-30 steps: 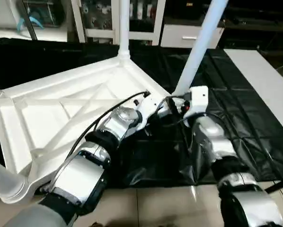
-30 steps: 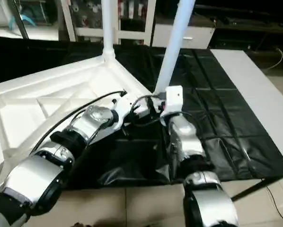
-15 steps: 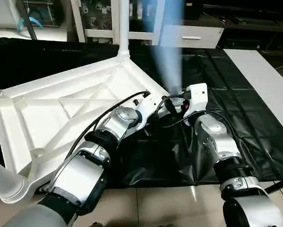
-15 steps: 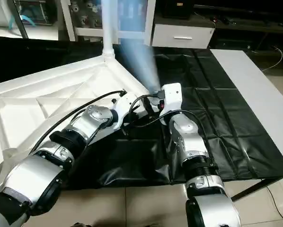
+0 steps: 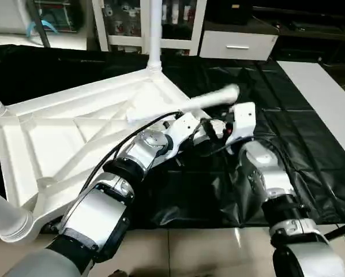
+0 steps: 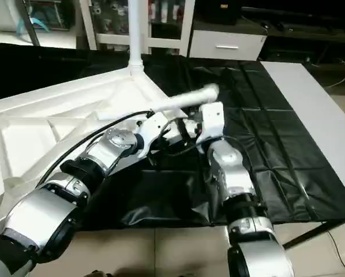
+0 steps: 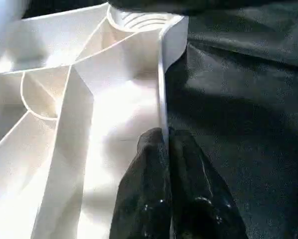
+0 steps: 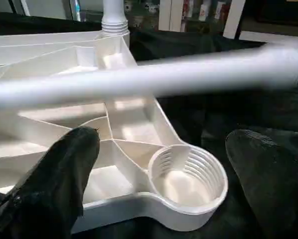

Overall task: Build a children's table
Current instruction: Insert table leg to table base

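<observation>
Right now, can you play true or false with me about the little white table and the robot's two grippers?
1. The table top lies upside down, ribs facing up. True.
2. The left gripper is shut on the table top's rim. True.
3. The right gripper is squeezing the loose leg. False: its fingers stand wide apart with nothing between them, and the leg lies tipped across the table top.
4. The corner socket in front of the right gripper has a leg in it. False: it is empty, and you can see its ribbed inside.
5. A leg stands upright in the far corner. True.
6. The work table is covered with a red cloth. False: the sheet is black.
</observation>
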{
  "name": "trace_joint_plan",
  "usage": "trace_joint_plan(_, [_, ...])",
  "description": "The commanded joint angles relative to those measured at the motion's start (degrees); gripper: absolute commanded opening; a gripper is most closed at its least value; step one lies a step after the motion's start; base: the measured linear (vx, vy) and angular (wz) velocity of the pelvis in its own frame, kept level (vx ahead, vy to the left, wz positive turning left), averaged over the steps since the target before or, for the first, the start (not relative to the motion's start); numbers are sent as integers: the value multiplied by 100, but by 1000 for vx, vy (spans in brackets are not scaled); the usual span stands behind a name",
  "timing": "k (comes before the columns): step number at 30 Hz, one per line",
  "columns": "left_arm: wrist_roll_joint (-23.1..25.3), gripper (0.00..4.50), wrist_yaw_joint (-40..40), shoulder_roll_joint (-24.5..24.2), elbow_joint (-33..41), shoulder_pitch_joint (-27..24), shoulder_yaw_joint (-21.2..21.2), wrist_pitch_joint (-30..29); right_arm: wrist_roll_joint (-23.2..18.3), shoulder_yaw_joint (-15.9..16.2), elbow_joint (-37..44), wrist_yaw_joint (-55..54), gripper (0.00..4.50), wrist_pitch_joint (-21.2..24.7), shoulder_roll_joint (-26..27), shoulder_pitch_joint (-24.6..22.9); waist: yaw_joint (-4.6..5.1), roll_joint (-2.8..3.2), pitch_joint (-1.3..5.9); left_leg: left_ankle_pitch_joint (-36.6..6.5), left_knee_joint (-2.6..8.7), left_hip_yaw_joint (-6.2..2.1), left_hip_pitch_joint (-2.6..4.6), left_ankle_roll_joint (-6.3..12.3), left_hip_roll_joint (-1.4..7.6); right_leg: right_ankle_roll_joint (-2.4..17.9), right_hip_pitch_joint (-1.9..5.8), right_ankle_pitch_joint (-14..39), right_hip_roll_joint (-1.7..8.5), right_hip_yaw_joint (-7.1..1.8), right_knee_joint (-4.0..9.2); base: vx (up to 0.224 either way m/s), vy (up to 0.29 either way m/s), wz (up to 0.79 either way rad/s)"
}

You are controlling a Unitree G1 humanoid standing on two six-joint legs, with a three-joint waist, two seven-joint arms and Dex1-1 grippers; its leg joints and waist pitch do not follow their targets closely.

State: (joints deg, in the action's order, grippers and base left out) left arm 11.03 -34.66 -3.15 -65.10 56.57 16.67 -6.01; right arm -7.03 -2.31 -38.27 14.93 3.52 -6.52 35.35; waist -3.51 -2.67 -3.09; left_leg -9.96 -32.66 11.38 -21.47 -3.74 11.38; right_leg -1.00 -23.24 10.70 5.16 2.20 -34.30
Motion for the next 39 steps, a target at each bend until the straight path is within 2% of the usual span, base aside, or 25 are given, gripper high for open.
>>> trace_joint_plan(1, [135, 0, -183, -82, 182, -95, 134, 253, 4, -53, 168, -12, 441, -53, -63, -44, -73, 12, 445, -270, 242, -49, 118, 763, 148, 1918, 355, -936, 278, -161, 194, 0, 0, 0])
trace_joint_plan(4, [273, 0, -854, -297, 519, -476, 464, 859, -8, -137, 238, -60, 441, -83, -103, -117, -93, 19, 431, -369, 253, -53, 110, 724, 159, 1900, 358, -800, 285, -162, 205, 0, 0, 0])
trace_joint_plan(8, [437, 0, -1245, -539, 746, -782, 723, 1115, -17, -165, 308, -73, 441, -93, -135, -195, -163, 62, 423, -496, 263, -38, 152, 610, 169, 1817, 319, -663, 266, -171, 208, 0, 0, 0])
trace_joint_plan(10, [513, 0, -1320, -639, 796, -871, 818, 1262, -17, -173, 314, -81, 441, -99, -144, -215, -179, 76, 395, -917, 305, -40, 175, 385, 180, 1708, 291, -154, 269, -173, 261, 0, 0, 0])
trace_joint_plan(13, [523, 0, -1576, -852, 1019, -1142, 935, 1524, -16, -194, 315, -105, 441, -124, -158, -256, -178, 85, 372, -1299, 357, -59, 170, 95, 188, 1538, 285, 363, 281, -177, 301, 0, 0, 0])
trace_joint_plan(14, [578, 0, -1700, -1015, 1215, -1322, 1018, 1686, -4, -195, 317, -123, 441, -139, -160, -284, -182, 78, 373, -1431, 365, -62, 193, 9, 193, 1477, 269, 529, 289, -180, 316, 0, 0, 0])
trace_joint_plan(15, [578, 0, -1700, -1015, 1215, -1322, 1018, 1686, -4, -195, 317, -123, 441, -139, -160, -284, -168, 77, 372, -1453, 373, -72, 167, -17, 192, 1443, 282, 581, 292, -182, 312, 0, 0, 0])
trace_joint_plan(16, [604, 0, -1750, -1089, 1289, -1390, 1049, 1735, 1, -193, 330, -130, 441, -138, -157, -299, -172, 87, 373, -1488, 373, -64, 182, -62, 188, 1387, 262, 662, 288, -187, 328, 0, 0, 0])
trace_joint_plan(22, [674, 0, -2003, -1516, 1625, -1662, 1128, 2124, 20, -183, 397, -145, 441, -108, -159, -345, -154, 69, 382, -1401, 380, -69, 147, -109, 178, 1270, 255, 656, 281, -187, 311, 0, 0, 0])
trace_joint_plan(32, [719, 0, -2252, -1969, 1833, -1888, 1193, 2728, 56, -182, 407, -175, 441, -118, -172, -366, -145, 85, 390, -1284, 372, -51, 164, -150, 175, 1260, 233, 430, 256, -188, 270, 0, 0, 0])
trace_joint_plan(35, [772, 0, -2298, -2113, 1741, -1859, 1201, 2900, 58, -189, 400, -179, 441, -111, -174, -353, -141, 78, 386, -1308, 372, -51, 155, -158, 170, 1233, 235, 483, 261, -193, 273, 0, 0, 0])
trace_joint_plan(36, [784, 0, -2398, -2297, 1706, -1845, 1184, 3037, 51, -200, 381, -159, 441, -107, -183, -341, -146, 69, 382, -1387, 380, -54, 160, -179, 173, 1205, 229, 635, 267, -192, 286, 0, 0, 0])
trace_joint_plan(39, [759, 0, -2533, -2513, 1727, -1861, 1138, 3209, 44, -218, 332, -128, 441, -108, -201, -316, -136, 80, 377, -1409, 389, -61, 155, -215, 176, 1177, 222, 702, 269, -194, 285, 0, 0, 0])
